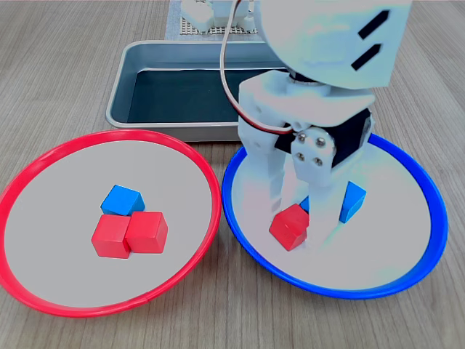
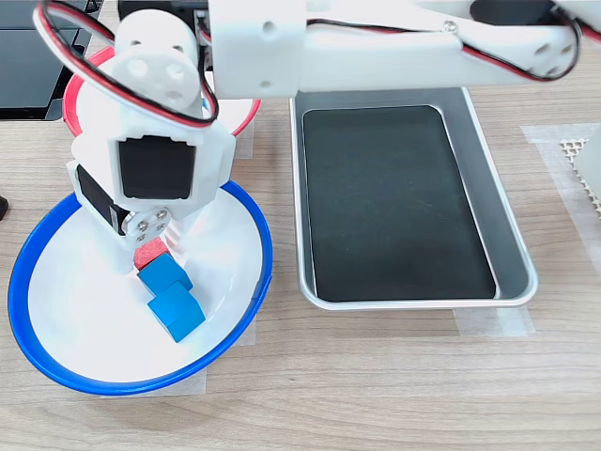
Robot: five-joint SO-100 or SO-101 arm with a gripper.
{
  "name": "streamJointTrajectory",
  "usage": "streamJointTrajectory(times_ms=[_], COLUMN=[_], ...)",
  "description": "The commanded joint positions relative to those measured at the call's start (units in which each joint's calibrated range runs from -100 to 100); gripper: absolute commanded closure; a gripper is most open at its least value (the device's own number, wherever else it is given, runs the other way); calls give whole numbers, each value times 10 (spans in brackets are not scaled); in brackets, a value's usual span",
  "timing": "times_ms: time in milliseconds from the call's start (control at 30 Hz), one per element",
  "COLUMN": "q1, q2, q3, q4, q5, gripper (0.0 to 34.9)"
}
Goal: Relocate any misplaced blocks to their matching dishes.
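Red block (image 1: 290,226) is sitting near the blue-rimmed plate's (image 1: 407,273) middle, your gripper (image 1: 294,218) closing around it (jaws apparently clamped); it's risking nudging the neighbouring blue blocks (image 2: 169,291).

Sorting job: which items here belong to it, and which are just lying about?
Job:
red plate
blue plate
red cube in the blue plate, between the tool's fingers
blue cube in the red plate

Lying about:
metal tray

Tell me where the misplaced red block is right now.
In the first exterior view, the red block sits in the blue-rimmed dish, between the gripper fingers.
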Motion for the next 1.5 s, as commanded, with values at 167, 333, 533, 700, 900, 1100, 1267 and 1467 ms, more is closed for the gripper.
streamJointTrajectory(times_ms=[167, 333, 533, 700, 900, 1100, 1267, 1467], q1=[2, 2, 8, 31, 83, 150, 209, 269], q2=[-3, -30, -108, -160, -195, -193, -179, -135], q3=[-21, -4, 35, 69, 100, 86, 84, 54], q4=[-8, -3, 6, 3, -6, -28, -54, -60], q5=[18, 13, 1, -14, -19, -17, -32, -58], gripper=[346, 346, 346, 346, 346, 346, 346, 346])
